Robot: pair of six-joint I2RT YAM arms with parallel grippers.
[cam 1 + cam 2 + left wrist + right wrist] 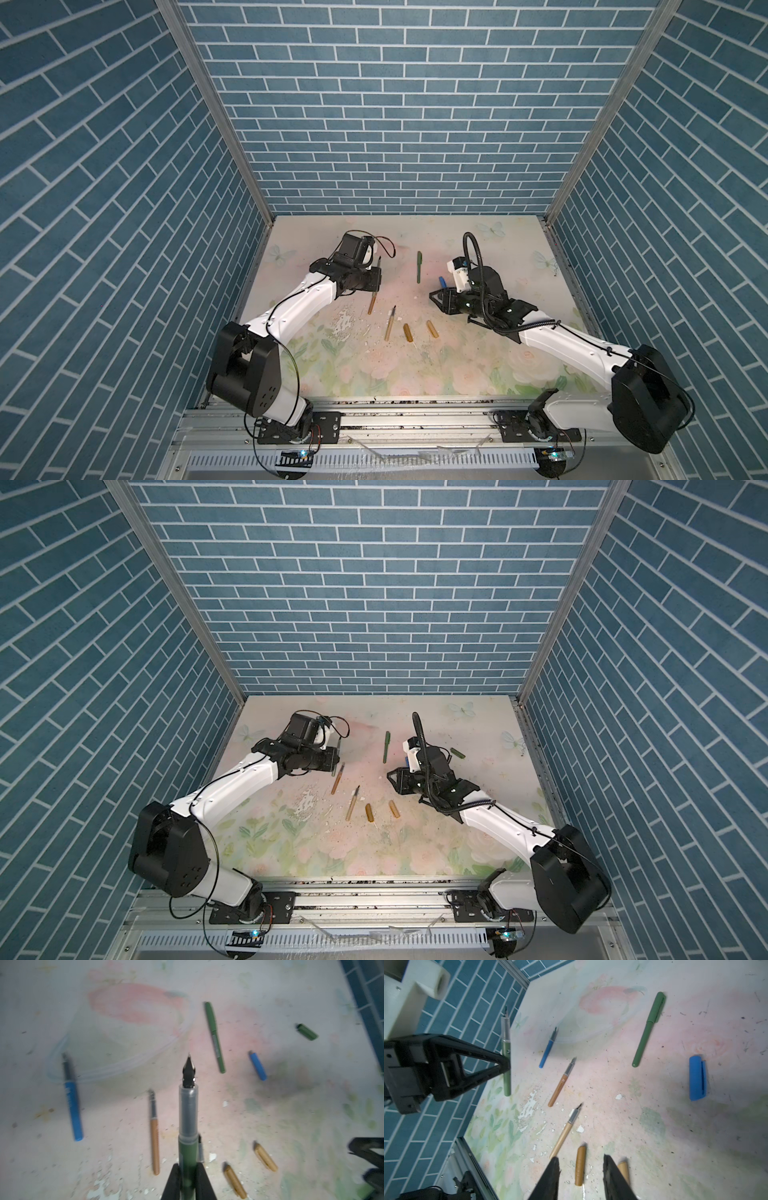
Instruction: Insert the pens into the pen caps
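1 of 5 done: capped green pen (419, 267) is laid on the table (457, 374). Beside it, 2nd green pen (188, 1126) is pinched, uncapped, in left pincer (188, 1167). Right pincer (581, 1157) is held spread, empty, over amber caps (408, 333). Blue pen (547, 1051) & brown pens (560, 1084) left to cap.

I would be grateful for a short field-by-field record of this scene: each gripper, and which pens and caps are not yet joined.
left gripper: shut on held green pen, nib bare
right gripper: open, holding nothing
finished: capped green pen, lying on the table
uncapped, lying: blue pen, two golden-brown pens
loose caps: blue cap, green cap, two amber caps
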